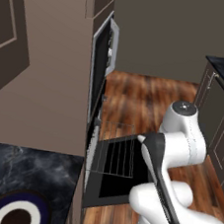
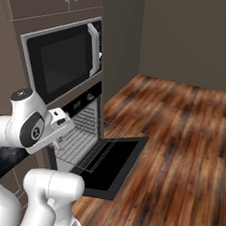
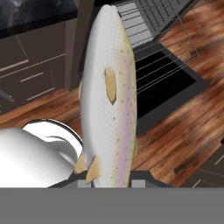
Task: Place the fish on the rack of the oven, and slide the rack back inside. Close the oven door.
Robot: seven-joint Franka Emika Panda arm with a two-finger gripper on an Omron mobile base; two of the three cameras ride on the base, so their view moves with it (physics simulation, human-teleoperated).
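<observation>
Fish [image 3: 109,96] clamped by its tail end in the gripper [image 3: 105,181], jaws narrowed on it — carried lengthwise, head pointing away. Further right, rack [image 3: 148,19] pulled out over the dropped oven door [image 3: 168,85] (ready to receive it). Not yet over the bars.
</observation>
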